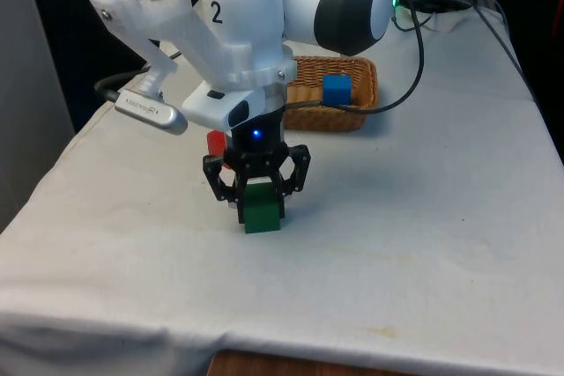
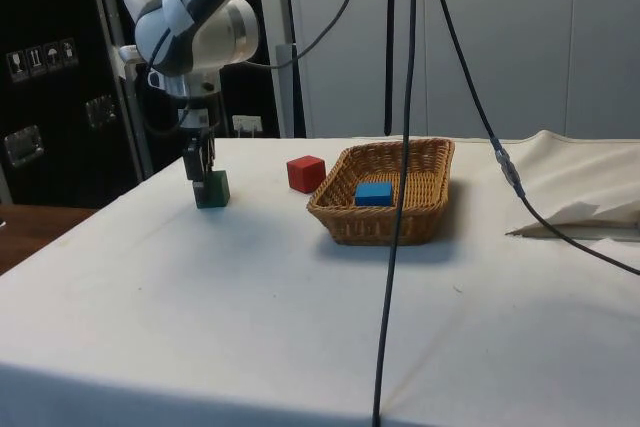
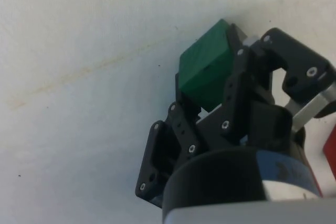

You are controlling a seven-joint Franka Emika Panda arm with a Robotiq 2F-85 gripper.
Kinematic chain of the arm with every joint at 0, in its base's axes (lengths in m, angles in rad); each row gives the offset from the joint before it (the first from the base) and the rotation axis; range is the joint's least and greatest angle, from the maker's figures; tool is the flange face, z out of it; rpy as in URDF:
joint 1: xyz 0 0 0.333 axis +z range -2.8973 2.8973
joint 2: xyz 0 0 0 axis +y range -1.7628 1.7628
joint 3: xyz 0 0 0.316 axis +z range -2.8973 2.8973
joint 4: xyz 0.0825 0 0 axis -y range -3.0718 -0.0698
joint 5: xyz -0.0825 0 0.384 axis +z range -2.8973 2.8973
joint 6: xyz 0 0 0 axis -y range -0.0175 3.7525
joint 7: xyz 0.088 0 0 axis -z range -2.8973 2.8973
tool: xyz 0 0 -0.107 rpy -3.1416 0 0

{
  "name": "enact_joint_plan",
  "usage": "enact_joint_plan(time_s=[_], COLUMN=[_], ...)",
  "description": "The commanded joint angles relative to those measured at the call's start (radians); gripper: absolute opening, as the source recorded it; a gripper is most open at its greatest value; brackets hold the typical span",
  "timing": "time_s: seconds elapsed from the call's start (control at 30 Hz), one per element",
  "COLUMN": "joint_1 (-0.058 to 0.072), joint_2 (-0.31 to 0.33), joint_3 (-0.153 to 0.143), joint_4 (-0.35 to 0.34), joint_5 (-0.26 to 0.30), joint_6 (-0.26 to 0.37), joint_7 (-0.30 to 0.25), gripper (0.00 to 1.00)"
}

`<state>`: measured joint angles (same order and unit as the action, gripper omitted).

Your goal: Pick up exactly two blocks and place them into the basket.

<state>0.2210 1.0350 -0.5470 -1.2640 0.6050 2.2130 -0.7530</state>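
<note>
While the green block [image 1: 262, 210] sits on the desk [image 1: 423, 244], the fingers [image 1: 231, 184] squeeze it from both sides.
Seen from the front, the red block [image 1: 215, 142] peeks out just behind at 11 o'clock, and the basket [image 1: 363, 85] stands farther off at 1 o'clock with a blue block [image 1: 337, 90] inside.

The front camera is looking across the table [image 1: 423, 244] toward the arm; the side camera is facing crosswise. Both are sharing the basket [image 1: 357, 116].
</note>
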Motion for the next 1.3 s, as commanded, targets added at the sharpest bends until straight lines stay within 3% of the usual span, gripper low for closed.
enact_joint_plan(time_s=[0.0,0.2,0.43,0.47,0.5,0.6,0.73,0.77,0.83,1.1,1.13,1.17,1.27], joint_1=[-0.002,0.000,0.017,0.008,0.019,0.025,0.031,0.025,0.034,0.043,0.036,0.044,0.050], joint_2=[0.004,-0.001,-0.054,-0.036,-0.070,-0.100,-0.144,-0.135,-0.159,-0.220,-0.212,-0.226,-0.248], joint_3=[0.003,0.000,-0.023,-0.016,-0.027,-0.032,-0.038,-0.032,-0.043,-0.059,-0.052,-0.061,-0.070], joint_4=[0.003,0.000,-0.035,-0.015,-0.049,-0.075,-0.108,-0.100,-0.118,-0.152,-0.143,-0.155,-0.175], joint_5=[0.003,0.000,-0.004,0.000,-0.004,-0.006,-0.007,-0.002,-0.007,-0.010,-0.003,-0.010,-0.014], joint_6=[0.005,0.000,-0.028,-0.030,-0.035,-0.044,-0.058,-0.054,-0.066,-0.102,-0.103,-0.107,-0.119], joint_7=[-0.003,0.000,0.000,0.000,0.000,0.003,0.009,0.003,0.013,0.029,0.021,0.030,0.029], gripper=[0.00,0.01,0.01,0.01,0.01,0.01,0.01,0.01,0.01,0.01,0.01,0.01,0.01])
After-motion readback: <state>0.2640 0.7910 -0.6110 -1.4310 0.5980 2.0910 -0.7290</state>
